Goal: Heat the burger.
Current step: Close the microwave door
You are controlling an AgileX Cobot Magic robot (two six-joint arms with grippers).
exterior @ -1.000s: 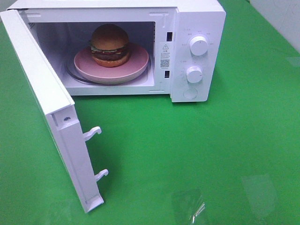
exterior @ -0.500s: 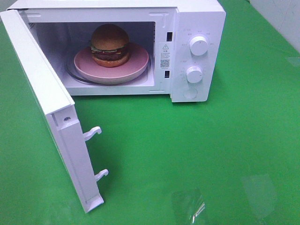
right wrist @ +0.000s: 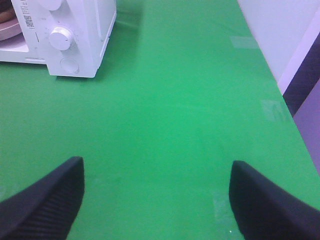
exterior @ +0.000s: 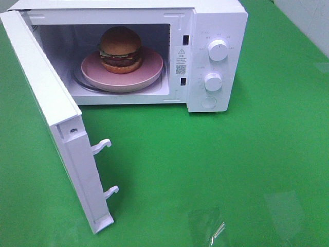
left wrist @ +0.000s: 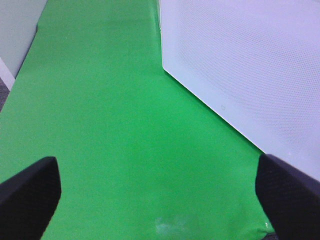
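Across the whole scene spreads a green tabletop [exterior: 247,170], and on its far side stands a white microwave [exterior: 216,20] with its cavity exposed. Its door [exterior: 46,103] is swung wide open on the left hinge, its free edge reaching toward the near edge of the exterior high view. The left wrist view shows the door's dotted outer face [left wrist: 250,75] close by.

The left tool [left wrist: 160,197] hangs over bare green beside that door, its two dark fingers [left wrist: 30,195] spread as far apart as the view allows, with nothing between them. The right tool [right wrist: 157,200] is likewise wide open and grips nothing. It is over clear green in front of and to the right of the oven, whose control panel [right wrist: 85,40] sits well apart from it.

Inside the cavity a shallow pink plate [exterior: 149,69] rests on the glass turntable. The burger [exterior: 120,50] stands upright on that plate, set roughly at its centre — glossy brown bun on top, lettuce and dark patty layers beneath.

On the panel right of the cavity sit two white knobs, the upper knob [exterior: 218,51] above the lower knob [exterior: 213,82], with a round button [exterior: 208,103] under them. Two small white latch hooks [exterior: 103,144] jut from the door's inner edge — one above the other.
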